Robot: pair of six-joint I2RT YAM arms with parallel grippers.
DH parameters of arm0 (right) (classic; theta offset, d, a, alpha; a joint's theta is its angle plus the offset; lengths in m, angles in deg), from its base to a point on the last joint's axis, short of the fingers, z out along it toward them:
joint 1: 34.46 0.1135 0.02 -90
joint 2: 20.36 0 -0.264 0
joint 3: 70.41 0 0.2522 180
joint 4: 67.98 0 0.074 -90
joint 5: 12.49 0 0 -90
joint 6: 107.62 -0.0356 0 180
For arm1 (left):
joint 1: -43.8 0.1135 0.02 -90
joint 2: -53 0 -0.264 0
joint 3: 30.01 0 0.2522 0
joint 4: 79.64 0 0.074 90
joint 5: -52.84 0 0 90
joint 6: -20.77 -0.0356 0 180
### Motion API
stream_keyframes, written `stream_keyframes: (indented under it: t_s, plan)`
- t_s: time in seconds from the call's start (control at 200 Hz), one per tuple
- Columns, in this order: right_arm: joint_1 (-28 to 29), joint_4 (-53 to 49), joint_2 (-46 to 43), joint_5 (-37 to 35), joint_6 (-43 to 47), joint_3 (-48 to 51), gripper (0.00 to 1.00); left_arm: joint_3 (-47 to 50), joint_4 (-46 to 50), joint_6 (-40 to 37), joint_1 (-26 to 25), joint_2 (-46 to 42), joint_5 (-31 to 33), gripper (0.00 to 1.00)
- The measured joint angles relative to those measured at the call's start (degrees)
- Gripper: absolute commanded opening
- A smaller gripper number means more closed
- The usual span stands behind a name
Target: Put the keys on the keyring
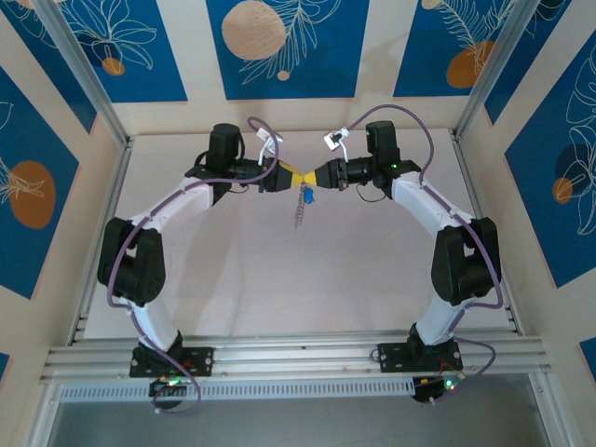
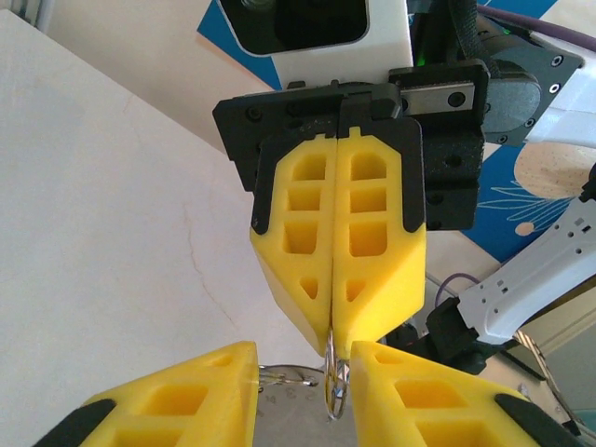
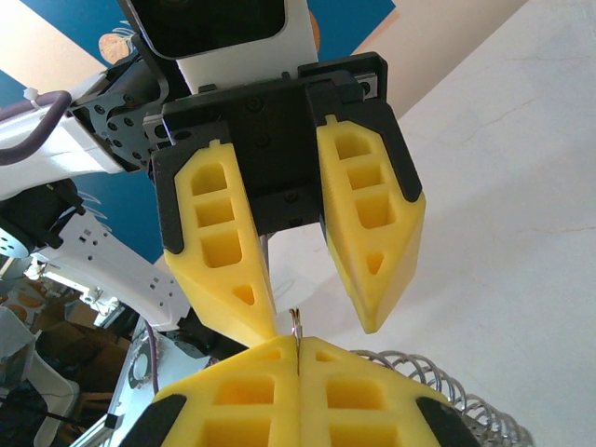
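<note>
Above the middle of the table my two grippers meet tip to tip. My right gripper (image 1: 321, 174) (image 3: 298, 343) is shut on the thin silver loop of the keyring (image 3: 297, 321) (image 2: 336, 384), whose end sticks out past its pads. Facing it, my left gripper (image 1: 284, 175) (image 2: 303, 365) is open, one yellow finger on each side of that loop. A flat grey metal piece (image 2: 279, 414) lies between the left fingers, and a wire clasp (image 2: 289, 376) touches the left one. The blue-headed key (image 1: 304, 196) hangs just under the meeting point.
A silver coiled spring (image 1: 299, 217) (image 3: 456, 386) dangles beside the key. The pale table (image 1: 298, 279) lies beneath, bounded by aluminium rails (image 1: 298, 354) in front and blue patterned walls (image 1: 279, 47) behind and at the sides.
</note>
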Motion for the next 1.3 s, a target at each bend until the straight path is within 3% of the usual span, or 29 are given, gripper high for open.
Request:
stream_keyframes:
  t_s: [0.12, 0.21, 0.38, 0.525, 0.655, 0.9, 1.3]
  plan:
    - [0.00, 0.00, 0.00, -0.13, 0.00, 0.00, 0.00, -0.02, -0.15, 0.59, -0.04, 0.07, -0.24, 0.08]
    - [-0.09, -0.04, 0.11, -0.42, 0.00, 0.00, 0.00, -0.17, -0.37, 0.74, -0.26, 0.07, -0.90, 0.00]
    - [-0.07, 0.02, 0.20, -0.42, -0.02, 0.00, 0.00, -0.20, -0.33, 0.76, -0.55, 0.07, -1.01, 0.00]
    - [-0.31, 1.18, -0.13, -1.16, -1.33, 0.39, 0.29, 0.96, -3.48, 2.51, -0.66, 0.02, -0.59, 0.00]
    - [-1.92, 6.51, -4.35, -2.34, -5.51, 5.53, 0.38, 4.98, -10.32, 6.75, -1.25, -0.11, 0.90, 0.00]
    - [-4.98, 16.22, -16.28, -9.27, -11.93, 16.76, 0.42, 12.13, -23.91, 16.74, -1.38, -1.99, 4.63, 0.00]
    - [2.93, 24.04, -26.03, -31.43, -13.29, 36.22, 0.42, 16.24, -28.98, 20.79, -4.83, -8.13, 10.93, 0.00]
